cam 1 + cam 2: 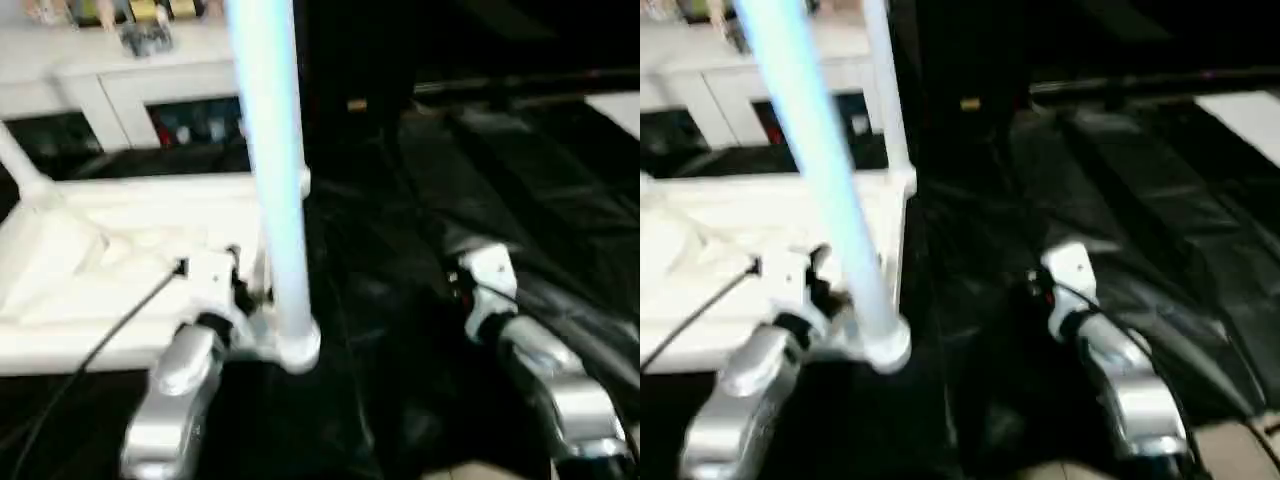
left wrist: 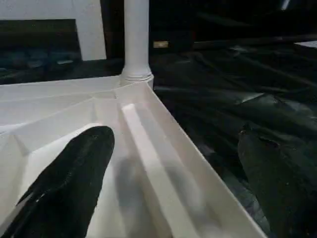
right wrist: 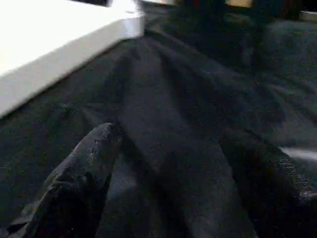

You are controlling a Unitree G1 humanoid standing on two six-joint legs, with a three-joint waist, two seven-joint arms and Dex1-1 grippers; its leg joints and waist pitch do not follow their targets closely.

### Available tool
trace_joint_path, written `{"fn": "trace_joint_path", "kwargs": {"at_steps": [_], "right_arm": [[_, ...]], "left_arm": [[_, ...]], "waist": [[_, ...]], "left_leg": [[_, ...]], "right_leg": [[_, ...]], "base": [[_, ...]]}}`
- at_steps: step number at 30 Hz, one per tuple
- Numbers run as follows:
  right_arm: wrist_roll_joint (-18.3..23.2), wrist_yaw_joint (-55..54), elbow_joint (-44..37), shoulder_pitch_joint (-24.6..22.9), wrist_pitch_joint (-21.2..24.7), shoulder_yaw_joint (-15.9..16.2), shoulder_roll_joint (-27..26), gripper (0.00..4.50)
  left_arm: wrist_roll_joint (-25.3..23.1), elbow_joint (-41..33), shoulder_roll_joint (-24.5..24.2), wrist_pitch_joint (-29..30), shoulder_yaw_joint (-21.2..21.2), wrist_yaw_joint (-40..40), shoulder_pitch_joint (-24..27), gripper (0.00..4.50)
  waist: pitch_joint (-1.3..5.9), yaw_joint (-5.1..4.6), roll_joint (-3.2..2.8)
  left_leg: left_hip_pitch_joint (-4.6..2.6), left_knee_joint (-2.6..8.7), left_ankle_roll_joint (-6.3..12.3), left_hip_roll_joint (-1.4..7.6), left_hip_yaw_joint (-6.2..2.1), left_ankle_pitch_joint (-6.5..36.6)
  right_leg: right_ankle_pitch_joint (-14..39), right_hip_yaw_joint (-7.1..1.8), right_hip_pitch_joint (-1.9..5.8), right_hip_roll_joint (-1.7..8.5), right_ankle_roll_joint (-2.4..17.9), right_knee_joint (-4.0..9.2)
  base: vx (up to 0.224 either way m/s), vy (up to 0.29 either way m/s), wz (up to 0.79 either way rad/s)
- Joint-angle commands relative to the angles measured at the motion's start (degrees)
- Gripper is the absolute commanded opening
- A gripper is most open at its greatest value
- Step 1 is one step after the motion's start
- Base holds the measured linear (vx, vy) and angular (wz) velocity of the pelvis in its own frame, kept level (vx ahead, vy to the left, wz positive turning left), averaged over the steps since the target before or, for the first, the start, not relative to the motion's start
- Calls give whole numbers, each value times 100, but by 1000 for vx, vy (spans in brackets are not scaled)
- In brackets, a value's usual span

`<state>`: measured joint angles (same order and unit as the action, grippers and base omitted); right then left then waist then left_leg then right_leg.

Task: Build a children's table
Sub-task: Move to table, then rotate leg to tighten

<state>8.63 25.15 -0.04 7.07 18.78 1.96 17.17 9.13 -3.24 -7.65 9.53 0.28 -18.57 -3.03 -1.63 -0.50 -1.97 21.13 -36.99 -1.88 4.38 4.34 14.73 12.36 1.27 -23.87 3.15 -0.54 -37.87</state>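
Head view gives us the tabletop (image 1: pixel 120 260) upside down on black sheeting (image 1: pixel 420 300) with two legs (image 1: pixel 275 180) standing in its right-side corners, cabinet (image 1: pixel 130 90) behind. Left wrist view adds the ribbed inside: left claw (image 2: pixel 173 163) spread wide, straddling the rim, one finger (image 2: pixel 69 178) inside, holding nothing. Right claw (image 3: pixel 168 178) spread, empty, over sheeting beside the tabletop.

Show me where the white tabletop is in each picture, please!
Left eye view: the tabletop fills the picture's left side.
Right eye view: it is on the left side again.
Left wrist view: its rim runs between the fingers of the left pincer.
Right wrist view: its edge lies beyond the right pincer.
Shared landmark: the black sheet beside the tabletop.
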Motion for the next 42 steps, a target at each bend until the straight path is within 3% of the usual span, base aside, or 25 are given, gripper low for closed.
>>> {"fn": "trace_joint_path", "kwargs": {"at_steps": [1, 2, 3, 4, 6, 7, 9, 11, 12, 15, 19, 21, 23, 25, 26, 29, 33, 36, 40, 42], "right_arm": [[113, 183, -169, 72, -24, 94, 36, 369], [172, 334, -190, 73, 7, 104, 139, 369], [198, 431, -208, 69, 8, 112, 202, 369], [244, 667, -191, 83, -38, 106, 365, 369], [293, 849, -161, 110, -26, 85, 489, 369], [311, 919, -137, 133, -12, 77, 539, 386], [333, 1118, -84, 182, 3, 78, 661, 386], [367, 1532, -26, 249, 24, 137, 922, 419], [376, 1753, -43, 254, 33, 202, 1070, 424], [339, 2347, -134, 233, 16, 458, 1512, 437], [320, 2929, -267, 172, 53, 728, 1890, 450], [375, 3227, -382, 158, 134, 820, 2039, 450], [378, 3338, -422, 155, 144, 871, 2111, 450], [386, 3463, -458, 158, 151, 937, 2197, 450], [393, 3507, -484, 156, 151, 960, 2231, 450], [493, 3616, -645, 177, 234, 973, 2278, 450], [609, 3722, -879, 155, 347, 946, 2258, 450], [627, 3695, -920, 148, 346, 925, 2226, 450], [640, 3701, -926, 125, 334, 972, 2189, 450], [642, 3721, -956, 106, 342, 994, 2200, 450]], "left_arm": [[85, 174, -245, -98, 173, -389, 45, 450], [230, 251, -393, -199, 222, -726, 30, 450], [360, 281, -463, -229, 255, -927, 24, 450], [526, 348, -806, -83, 177, -1545, -2, 450], [644, 381, -1085, 74, 79, -2040, -28, 450], [702, 399, -1202, 152, 38, -2254, -49, 450], [757, 458, -1414, 191, -68, -2621, -119, 450], [804, 648, -1767, 265, -252, -3261, -331, 450], [829, 731, -1915, 336, -333, -3552, -439, 450], [794, 1022, -2249, 391, -635, -4310, -791, 421], [526, 1450, -2346, 194, -988, -4875, -1269, 400], [341, 1834, -2383, 95, -1280, -5224, -1644, 374], [266, 1975, -2388, 56, -1387, -5329, -1778, 370], [198, 2127, -2397, 78, -1517, -5458, -1911, 343], [141, 2199, -2399, 56, -1576, -5479, -1959, 336], [-42, 2475, -2347, -79, -1716, -5511, -2091, 310], [-229, 2748, -2363, -252, -1867, -5584, -2170, 286], [-259, 2814, -2367, -269, -1887, -5580, -2184, 256], [-330, 3236, -2200, -452, -1832, -5406, -2326, 237], [-344, 3336, -2152, -517, -1825, -5400, -2377, 204]], "waist": [[328, 107, -82], [286, 111, -119], [212, 86, -139], [171, 96, -173], [74, 92, -131], [56, 129, -134], [55, 134, -131], [68, 134, -189], [87, 150, -160], [93, 176, -154], [127, 212, -147], [158, 220, -146], [198, 240, -202], [248, 241, -176], [261, 249, -227], [269, 268, -221], [246, 284, -252], [201, 276, -257], [207, 279, -259], [206, 278, -255]], "left_leg": [[42, 351, 166, 411, -66, -422], [-26, 425, 173, 556, -106, -129], [-107, 541, 210, 747, -116, 549], [-156, 610, 197, 815, -56, 1189], [-228, 661, 64, 793, 94, 2117], [-267, 665, -51, 781, 166, 2394], [-266, 676, -126, 782, 203, 2454], [-217, 702, -154, 796, 208, 2302], [-219, 707, -120, 788, 220, 2232], [-179, 704, -3, 789, 254, 1903], [-133, 664, 183, 814, 280, 1356], [-79, 657, 284, 822, 276, 983], [-95, 613, 374, 830, 292, 694], [-50, 568, 582, 826, 304, 224], [-48, 555, 627, 825, 301, 147], [-42, 520, 863, 835, 331, 106], [-63, 554, 785, 869, 334, 444], [-98, 627, 439, 894, 354, 972], [-120, 623, 279, 880, 368, 1034], [-84, 629, 299, 880, 360, 939]], "right_leg": [[-3130, -114, 554, 340, -38, 432], [-2230, -85, 500, 334, 257, 490], [-743, -79, 472, 363, 871, 578], [222, -97, 451, 405, 1266, 642], [1435, -145, 335, 409, 1375, 727], [2070, -174, 299, 458, 1270, 790], [2533, -195, 291, 498, 1116, 835], [2417, -195, 312, 516, 1077, 818], [2359, -194, 315, 512, 1047, 812], [2122, -202, 364, 555, 1192, 796], [1722, -202, 406, 585, 1381, 764], [1277, -182, 452, 581, 1464, 722], [777, -176, 457, 590, 1603, 665], [-120, -143, 492, 578, 1806, 578], [-278, -137, 494, 579, 1845, 553], [-441, -118, 472, 574, 1925, 561], [36, -115, 450, 573, 1874, 594], [611, -133, 427, 580, 1833, 655], [728, -154, 422, 590, 1781, 675], [677, -149, 448, 597, 1770, 662]], "base": [[0, 0, 0], [0, 0, 0], [0, 0, 0], [0, 0, 0], [-56, 36, 20], [-54, 28, 20], [-28, 13, 6], [0, 0, 0], [0, 0, 0], [0, 0, 0], [0, 0, 0], [0, 0, 0], [0, 0, 0], [50, 8, -4], [0, 0, 0], [0, 0, 0], [0, 0, 0], [0, 0, 0], [0, 0, 0], [0, 0, 0]]}}
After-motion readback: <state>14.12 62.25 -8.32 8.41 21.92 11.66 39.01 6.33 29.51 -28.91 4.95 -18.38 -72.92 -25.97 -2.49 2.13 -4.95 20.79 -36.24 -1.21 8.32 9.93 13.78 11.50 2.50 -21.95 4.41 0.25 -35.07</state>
